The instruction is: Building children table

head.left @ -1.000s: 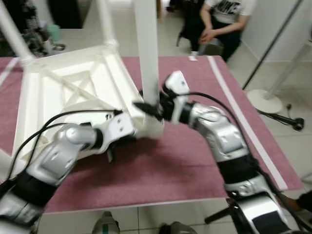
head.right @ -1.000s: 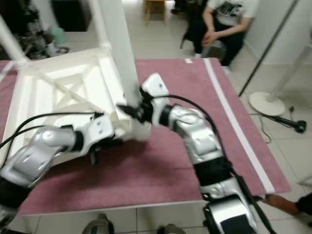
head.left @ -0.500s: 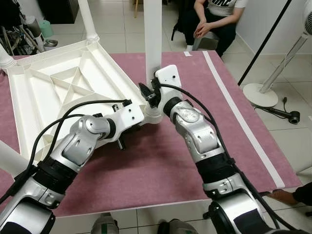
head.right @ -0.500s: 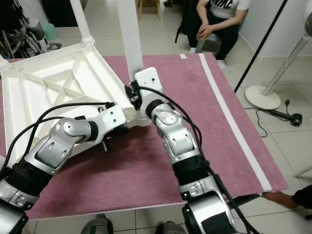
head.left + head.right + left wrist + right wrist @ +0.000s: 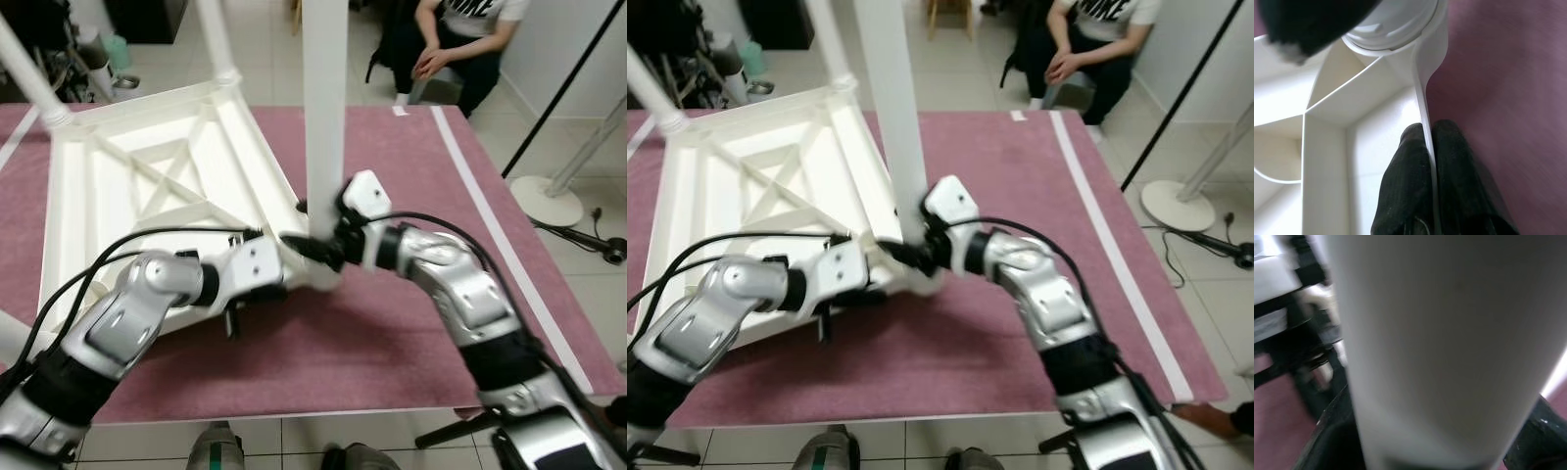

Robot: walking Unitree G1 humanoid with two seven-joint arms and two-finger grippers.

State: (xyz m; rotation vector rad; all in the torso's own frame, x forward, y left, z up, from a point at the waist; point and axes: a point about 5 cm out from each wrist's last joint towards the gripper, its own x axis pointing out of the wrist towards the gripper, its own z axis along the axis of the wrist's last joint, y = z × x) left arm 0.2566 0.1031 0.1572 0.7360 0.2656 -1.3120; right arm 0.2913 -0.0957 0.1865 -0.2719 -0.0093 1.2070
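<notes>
table leg upright, right hand gripping base

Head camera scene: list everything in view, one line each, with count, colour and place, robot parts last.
Table top: one, white, upside down on the mat.
Table legs: several, white, upright at the corners; the near one is between the grippers.
Mat: one, maroon with a white stripe, on a table above the tiled floor.
Person: one, seated, beyond the mat.
Fan stand: one, white, right of the mat.
Left gripper: one, black, pinching the table top's rim.
Right gripper: one, black, clasping the near leg's base.
</notes>
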